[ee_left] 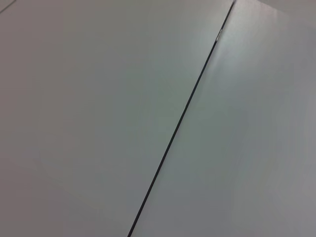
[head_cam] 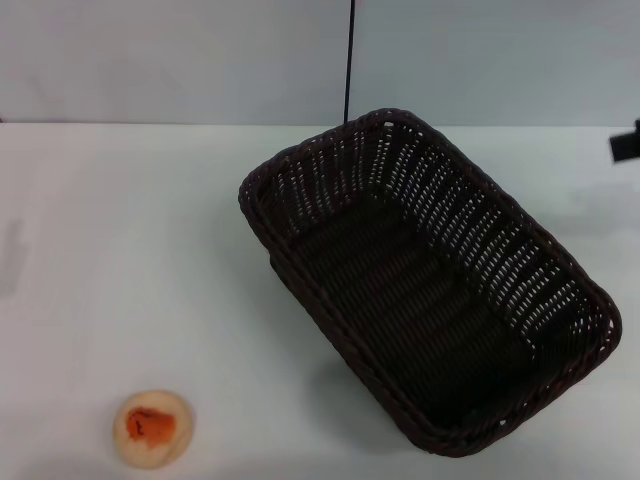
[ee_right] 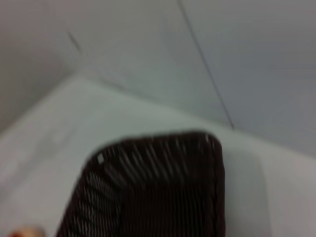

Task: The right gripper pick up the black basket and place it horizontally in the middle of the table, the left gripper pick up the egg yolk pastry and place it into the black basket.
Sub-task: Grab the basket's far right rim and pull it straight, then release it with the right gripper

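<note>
The black basket (head_cam: pixel 470 235) stands empty on the white table (head_cam: pixel 120 250), right of the middle, with its long side running diagonally. The egg yolk pastry (head_cam: pixel 152 428) lies alone near the front left edge, orange-red patch up, well apart from the basket. Only a small black piece of my right gripper (head_cam: pixel 626 145) shows at the right edge of the head view, beyond the basket's far right side and not touching it. The right wrist view looks down on one end of the basket (ee_right: pixel 163 197). My left gripper is out of view; its wrist view shows only wall.
A grey wall with a thin dark vertical seam (head_cam: pixel 349 60) stands behind the table's far edge. The same kind of seam (ee_left: pixel 177 123) crosses the left wrist view. Bare tabletop lies left of the basket.
</note>
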`<state>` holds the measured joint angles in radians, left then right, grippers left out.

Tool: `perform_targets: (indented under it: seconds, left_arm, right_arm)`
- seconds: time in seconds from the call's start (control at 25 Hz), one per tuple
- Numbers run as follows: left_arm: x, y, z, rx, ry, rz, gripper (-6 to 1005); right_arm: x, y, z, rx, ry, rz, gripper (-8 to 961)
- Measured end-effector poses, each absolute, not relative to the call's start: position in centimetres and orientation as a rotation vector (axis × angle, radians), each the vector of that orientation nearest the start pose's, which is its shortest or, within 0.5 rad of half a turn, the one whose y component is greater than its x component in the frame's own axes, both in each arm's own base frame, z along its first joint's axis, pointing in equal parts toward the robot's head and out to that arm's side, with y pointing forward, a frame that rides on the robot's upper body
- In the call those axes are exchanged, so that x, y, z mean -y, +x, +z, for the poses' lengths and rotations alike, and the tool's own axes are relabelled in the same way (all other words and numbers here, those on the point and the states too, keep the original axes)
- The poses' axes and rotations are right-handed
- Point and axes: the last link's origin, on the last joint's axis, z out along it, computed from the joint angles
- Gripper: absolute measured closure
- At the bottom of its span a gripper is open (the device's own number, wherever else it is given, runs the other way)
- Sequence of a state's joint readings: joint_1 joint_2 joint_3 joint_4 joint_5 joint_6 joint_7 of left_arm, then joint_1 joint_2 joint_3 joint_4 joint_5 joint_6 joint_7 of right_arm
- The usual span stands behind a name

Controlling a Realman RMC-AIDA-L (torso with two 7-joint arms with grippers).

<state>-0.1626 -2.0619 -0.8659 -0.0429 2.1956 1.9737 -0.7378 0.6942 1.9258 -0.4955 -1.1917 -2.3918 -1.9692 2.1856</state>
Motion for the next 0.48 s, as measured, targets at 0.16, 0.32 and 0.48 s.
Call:
perform_targets:
  seconds: [0.16, 0.32, 0.48]
  left_arm:
    - [-19.1, -34.5, 7.2, 0.448, -1.204, -1.398, 224]
    - [-18.9, -34.5, 7.0, 0.454, -1.208, -1.398, 225]
    - [-18.9, -34.5, 6.9, 0.457, -1.211, -1.398, 225]
  right_arm:
    - [-36.4, 21.0, 12.7, -1.125, -2.705, 0.017, 170]
    - [-37.2, 20.7, 10.5, -1.141, -2.722, -0.109, 179]
    - [-37.9, 20.6, 8.4, -1.160, -2.751, -0.157, 188]
